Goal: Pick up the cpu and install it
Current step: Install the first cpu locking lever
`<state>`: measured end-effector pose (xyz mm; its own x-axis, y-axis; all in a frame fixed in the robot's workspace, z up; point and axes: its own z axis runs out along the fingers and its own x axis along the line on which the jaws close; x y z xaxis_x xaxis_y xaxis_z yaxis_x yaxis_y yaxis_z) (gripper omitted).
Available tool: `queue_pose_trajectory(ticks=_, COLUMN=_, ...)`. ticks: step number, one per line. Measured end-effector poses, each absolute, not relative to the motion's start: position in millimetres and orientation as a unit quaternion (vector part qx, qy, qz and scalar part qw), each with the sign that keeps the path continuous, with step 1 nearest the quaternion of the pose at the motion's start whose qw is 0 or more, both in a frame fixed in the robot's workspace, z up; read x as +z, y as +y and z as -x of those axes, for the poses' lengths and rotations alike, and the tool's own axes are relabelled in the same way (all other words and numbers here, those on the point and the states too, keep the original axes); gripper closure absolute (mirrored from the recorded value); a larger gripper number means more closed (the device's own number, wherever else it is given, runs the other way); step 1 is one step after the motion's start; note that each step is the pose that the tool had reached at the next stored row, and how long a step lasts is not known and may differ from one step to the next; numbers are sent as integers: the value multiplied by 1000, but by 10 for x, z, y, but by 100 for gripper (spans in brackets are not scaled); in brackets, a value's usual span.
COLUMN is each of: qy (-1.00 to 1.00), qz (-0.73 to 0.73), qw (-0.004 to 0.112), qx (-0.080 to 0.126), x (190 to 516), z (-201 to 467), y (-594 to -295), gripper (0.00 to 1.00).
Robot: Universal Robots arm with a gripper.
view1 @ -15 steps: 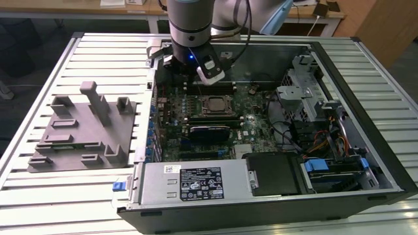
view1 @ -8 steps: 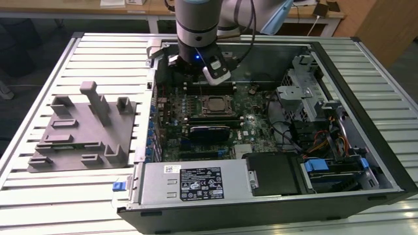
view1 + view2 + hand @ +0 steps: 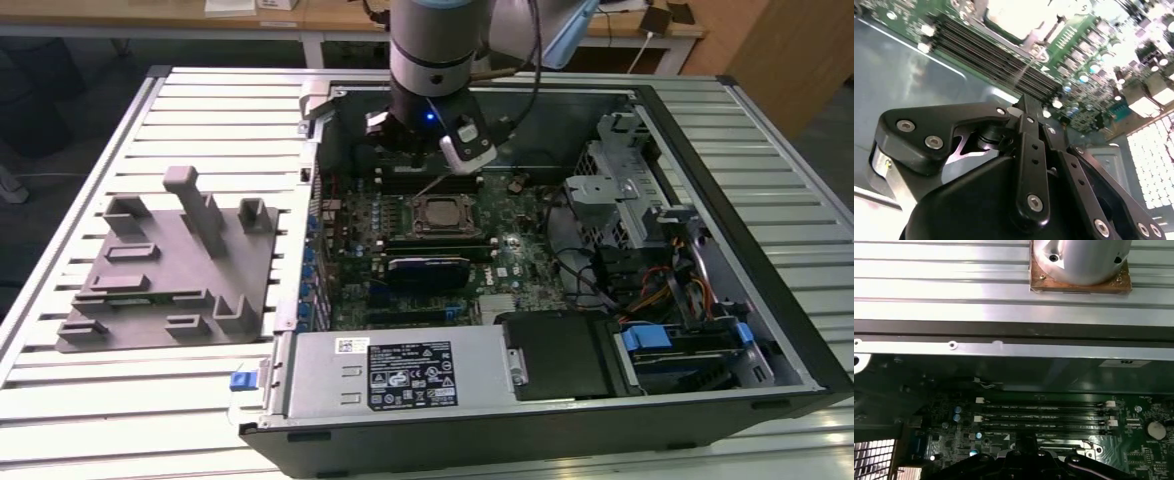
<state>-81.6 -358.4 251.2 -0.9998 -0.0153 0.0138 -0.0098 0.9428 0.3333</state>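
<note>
The cpu [image 3: 438, 213] is a small silver-grey square lying flat in the black socket frame at the middle of the motherboard [image 3: 521, 250]; in the second wrist view it is a bright square [image 3: 1014, 15]. My gripper [image 3: 434, 168] hangs just behind the socket, over the memory slots [image 3: 427, 182]. In the second wrist view its fingers [image 3: 1028, 102] are shut together. A thin metal socket lever [image 3: 1026, 70] rises at a slant from the socket to the fingertips; I cannot tell if it is pinched. In the first wrist view the gripper [image 3: 1026, 446] points at the slots.
The open computer case [image 3: 747, 330] lies on a slatted metal table [image 3: 200, 110]. A grey moulded tray [image 3: 160, 270] sits to the exterior view's left of the case. Inside are a power supply [image 3: 400, 375], a drive cage [image 3: 641, 200], cables [image 3: 654, 290] and a dark card [image 3: 427, 270].
</note>
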Motion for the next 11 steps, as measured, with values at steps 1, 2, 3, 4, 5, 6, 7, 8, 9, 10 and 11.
queue_pose_trajectory(ticks=1, qy=-986, qz=-6, qw=9, qx=-169, x=2512, z=786, y=-3583, gripper=89)
queue_pose_trajectory(ticks=2, qy=-986, qz=-6, qw=9, qx=-169, x=2512, z=758, y=-3583, gripper=89)
queue_pose_trajectory(ticks=3, qy=-986, qz=-6, qw=10, qx=-169, x=2512, z=728, y=-3584, gripper=89)
queue_pose_trajectory(ticks=4, qy=-986, qz=-6, qw=10, qx=-168, x=2512, z=703, y=-3584, gripper=89)
queue_pose_trajectory(ticks=5, qy=-986, qz=-6, qw=11, qx=-167, x=2512, z=682, y=-3583, gripper=89)
queue_pose_trajectory(ticks=6, qy=-986, qz=-6, qw=11, qx=-166, x=2512, z=668, y=-3584, gripper=89)
queue_pose_trajectory(ticks=7, qy=-986, qz=-5, qw=11, qx=-163, x=2512, z=661, y=-3584, gripper=89)
queue_pose_trajectory(ticks=8, qy=-987, qz=-5, qw=11, qx=-159, x=2512, z=660, y=-3584, gripper=89)
queue_pose_trajectory(ticks=9, qy=-988, qz=-3, qw=11, qx=-153, x=2512, z=658, y=-3584, gripper=89)
queue_pose_trajectory(ticks=10, qy=-989, qz=-2, qw=10, qx=-147, x=2512, z=657, y=-3584, gripper=89)
queue_pose_trajectory(ticks=11, qy=-989, qz=-1, qw=10, qx=-144, x=2511, z=657, y=-3584, gripper=89)
